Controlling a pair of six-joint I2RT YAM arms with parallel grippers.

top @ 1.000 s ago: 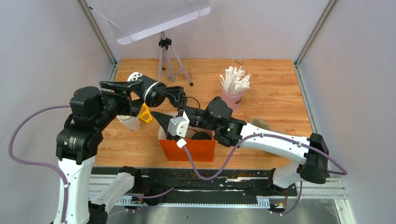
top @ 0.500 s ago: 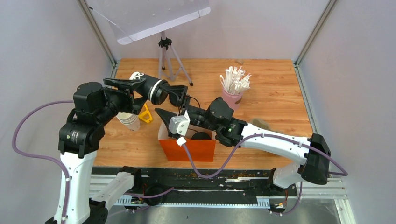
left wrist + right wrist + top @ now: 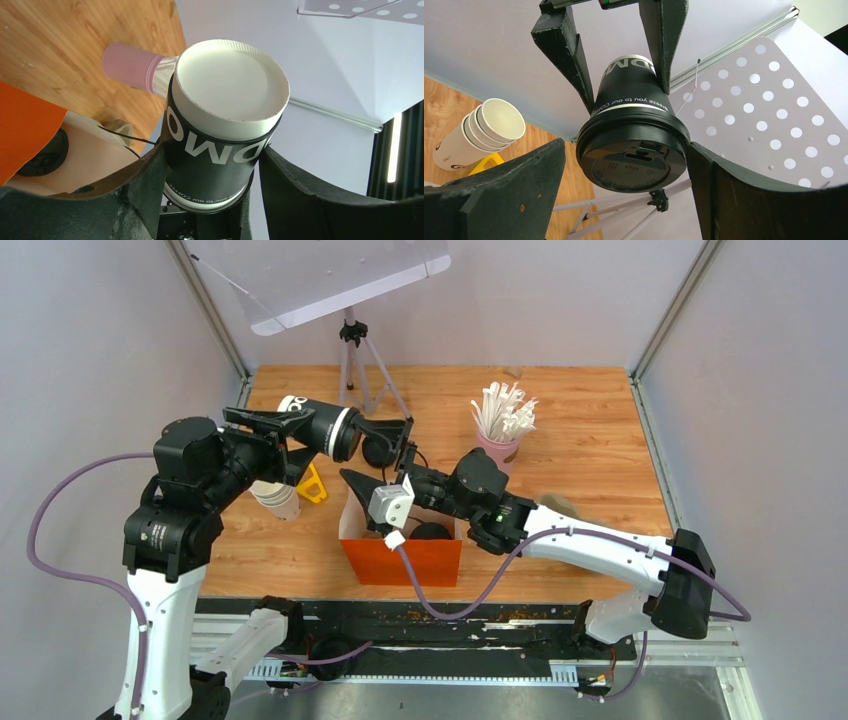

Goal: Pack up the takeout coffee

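Note:
A takeout coffee cup [image 3: 322, 430] with a black sleeve, white base and black lid hangs on its side above the table. My left gripper [image 3: 298, 432] is shut on its sleeve [image 3: 220, 145], with the white base turned to that wrist camera. My right gripper [image 3: 386, 460] stands open around the lid end. In the right wrist view the lid [image 3: 631, 155] fills the space between my fingers [image 3: 519, 185]; the right finger is at the lid's rim and the left one stands clear. A second black lid [image 3: 430, 532] shows inside the orange box [image 3: 405, 562].
A stack of white paper cups [image 3: 278, 500] and a yellow piece [image 3: 312, 483] stand left of the box. The pink cup of straws [image 3: 498, 448] is behind it on the right. A tripod [image 3: 362, 370] with a perforated panel [image 3: 774, 115] stands at the back. A brown pulp piece [image 3: 560, 505] lies right.
The left arm has held the cup almost still. The right gripper has stayed by the lid end of the cup.

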